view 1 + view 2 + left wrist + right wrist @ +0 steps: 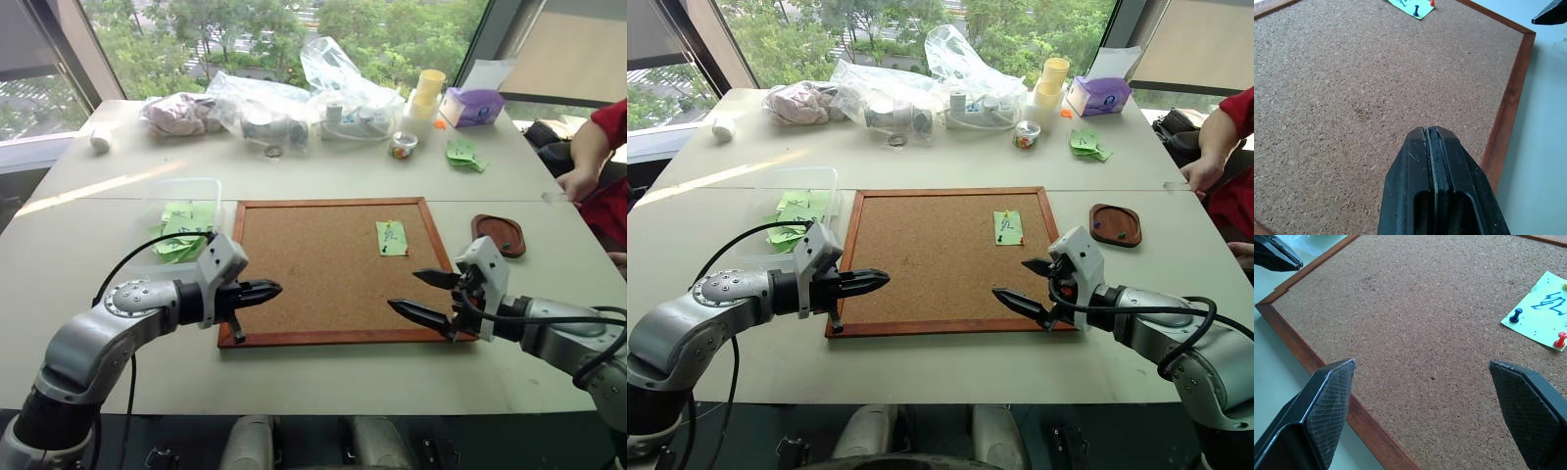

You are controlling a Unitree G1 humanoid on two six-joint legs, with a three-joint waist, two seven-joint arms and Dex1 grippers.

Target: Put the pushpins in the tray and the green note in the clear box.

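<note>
The big table (323, 186) sits by a window with trees outside. On it lies a corkboard (313, 284). The clear box (181, 191) is left of the board, the tray (498, 235) right of it. The green note (391, 238) is pinned on the board. A couple of pushpins are in the tray already, so pulling another comes next, I think. The right gripper (423, 295) is wide open near the board's edge and must reach up to the note. The left gripper (266, 290) is closed, holding nothing.

The corkboard (323, 264) lies mid-tabletop, with the note (391, 238) pinned near its far right corner. The clear box (182, 223) sits just left of it, the tray (500, 235) just right.
</note>
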